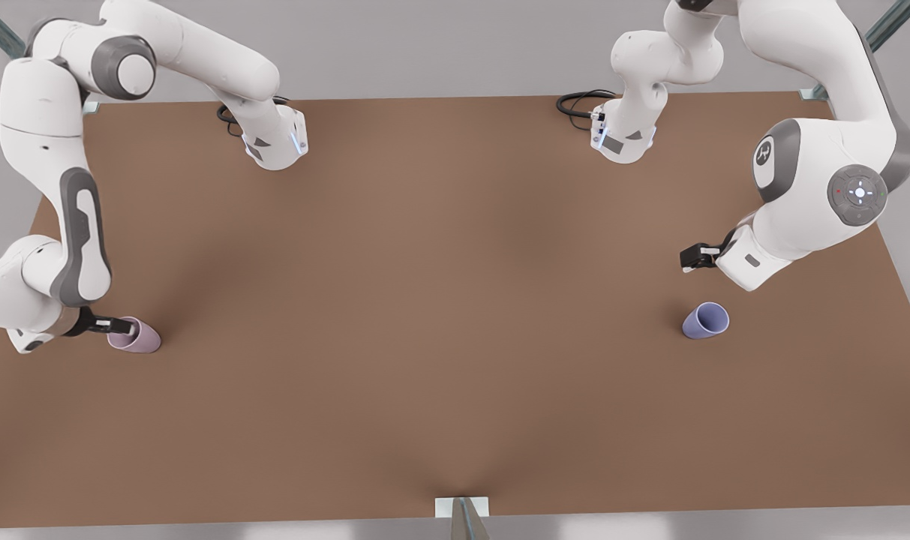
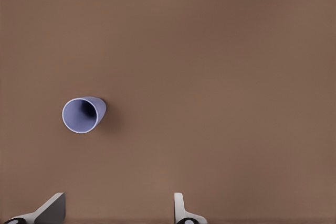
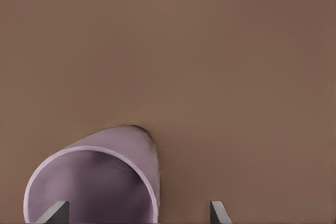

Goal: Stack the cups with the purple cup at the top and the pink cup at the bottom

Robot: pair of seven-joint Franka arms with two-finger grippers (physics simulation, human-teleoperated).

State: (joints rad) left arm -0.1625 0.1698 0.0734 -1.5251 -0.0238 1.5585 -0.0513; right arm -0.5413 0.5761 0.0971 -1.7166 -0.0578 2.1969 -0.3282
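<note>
The pink cup (image 1: 141,338) stands mouth up near the table's edge at the front view's left. My right gripper (image 1: 124,325) is open at its rim. In the right wrist view one fingertip (image 3: 55,213) sits inside the pink cup (image 3: 113,153) and the other fingertip (image 3: 220,212) outside, with the cup's wall between them. The purple cup (image 1: 706,321) stands mouth up at the front view's right. My left gripper (image 1: 693,259) hovers open above and beside it, apart from it. In the left wrist view the purple cup (image 2: 83,114) lies well off from the left gripper (image 2: 115,217).
The brown table (image 1: 439,300) stretches wide and bare between the two cups. Both arms' bases and black cables (image 1: 578,103) are at the far edge. A small metal bracket (image 1: 462,508) sits at the near edge, in the middle.
</note>
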